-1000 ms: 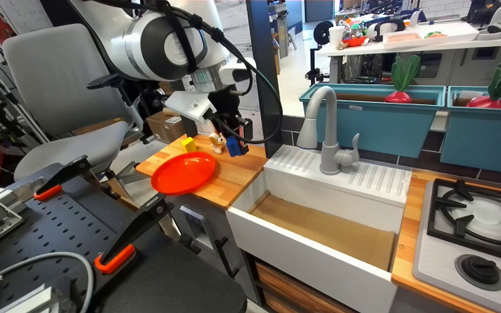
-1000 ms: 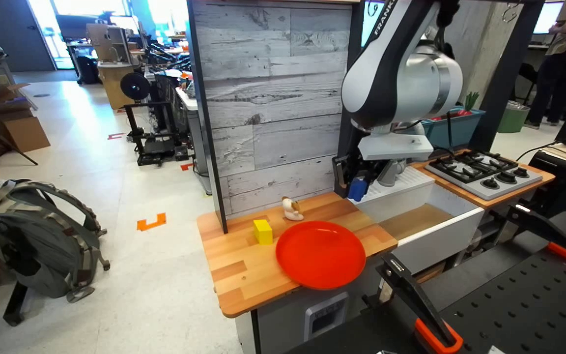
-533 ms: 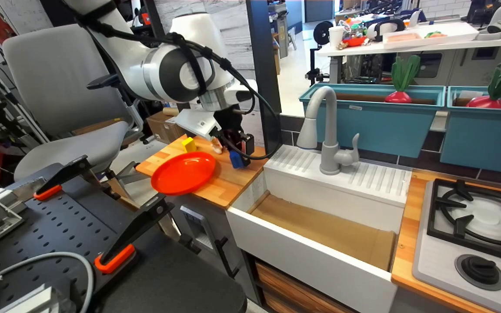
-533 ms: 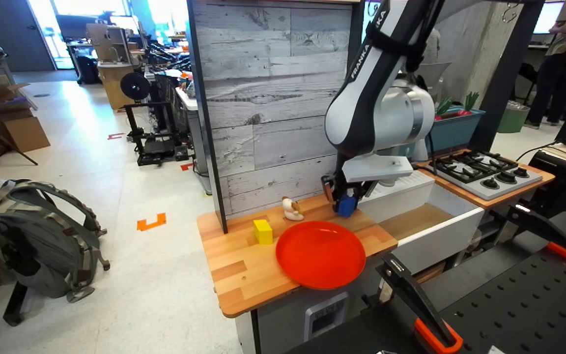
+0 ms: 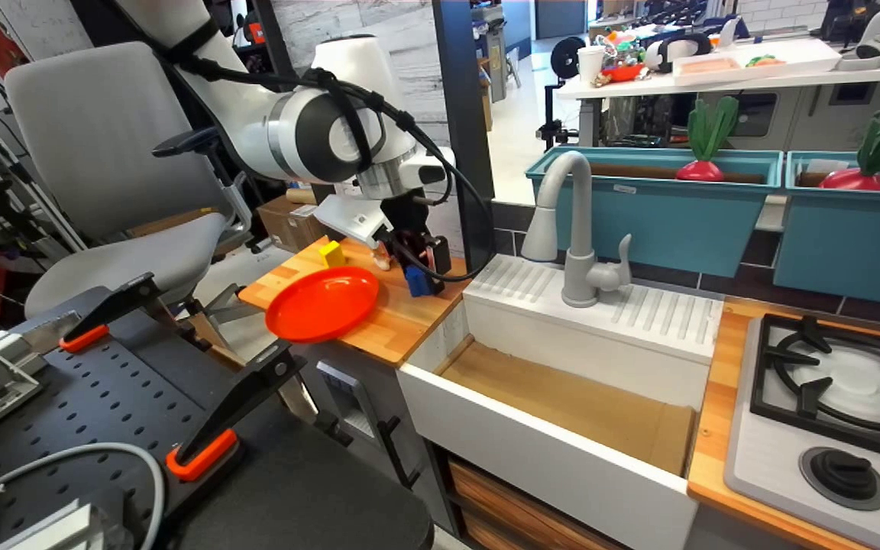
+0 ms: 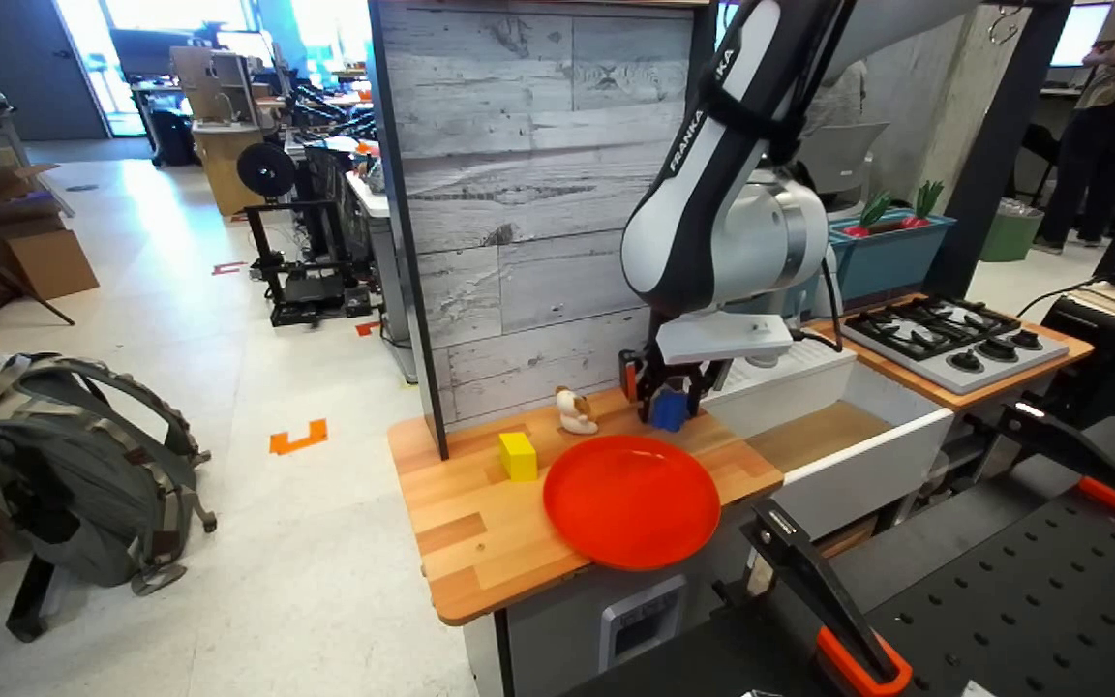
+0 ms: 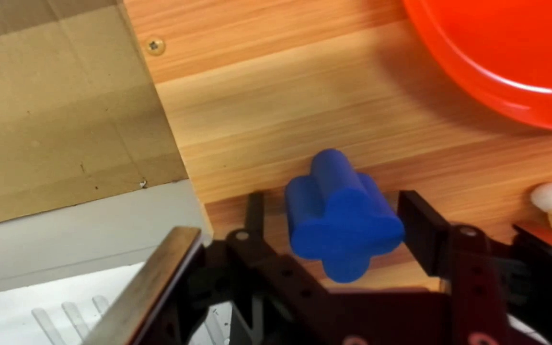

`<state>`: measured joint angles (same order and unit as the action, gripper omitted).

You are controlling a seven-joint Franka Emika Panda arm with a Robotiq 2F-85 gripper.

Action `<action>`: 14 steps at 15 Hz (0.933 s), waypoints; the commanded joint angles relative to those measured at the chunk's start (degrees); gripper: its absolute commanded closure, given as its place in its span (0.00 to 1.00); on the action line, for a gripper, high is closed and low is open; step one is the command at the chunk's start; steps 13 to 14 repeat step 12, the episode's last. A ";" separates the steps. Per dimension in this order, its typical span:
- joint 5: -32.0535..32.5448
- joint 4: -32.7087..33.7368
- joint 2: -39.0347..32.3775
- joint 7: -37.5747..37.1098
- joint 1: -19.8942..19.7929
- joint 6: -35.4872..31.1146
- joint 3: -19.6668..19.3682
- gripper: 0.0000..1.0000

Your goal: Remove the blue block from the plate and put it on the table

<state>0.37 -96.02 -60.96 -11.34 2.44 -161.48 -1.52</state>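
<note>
The blue block point(image 7: 343, 225), with rounded lobes, stands on the wooden table point(image 7: 276, 115) between the plate and the sink. It shows in both exterior views point(image 5: 418, 282) point(image 6: 669, 410). My gripper point(image 7: 333, 211) is low over the table with its fingers spread around the block. A gap shows between the left finger and the block; the right finger is very close to it, and I cannot tell if they touch. In an exterior view the gripper point(image 6: 670, 399) points down around the block. The orange-red plate point(image 6: 631, 501) lies beside it with nothing on it, partly seen in the wrist view point(image 7: 506, 52).
A yellow block point(image 6: 519, 457) and a small white-and-brown toy point(image 6: 575, 413) are on the table near the plate. The white sink point(image 5: 547, 458) with a grey faucet point(image 5: 579, 229) adjoins the table. A grey wood-pattern wall panel point(image 6: 538, 194) stands behind.
The gripper has come down with the blue block from above the table to its surface, moving slightly toward the wall panel. Its fingers now stand apart from the block. The plate has not moved.
</note>
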 commanded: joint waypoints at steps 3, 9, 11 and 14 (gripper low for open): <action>-1.70 -3.44 3.21 1.42 0.14 -1.66 1.43 0.00; -1.68 -8.57 7.83 2.62 0.56 -3.75 4.10 0.00; -1.86 -13.32 11.79 2.99 0.60 -4.89 5.36 0.00; -1.90 -14.58 12.90 3.07 0.60 -4.92 5.50 0.00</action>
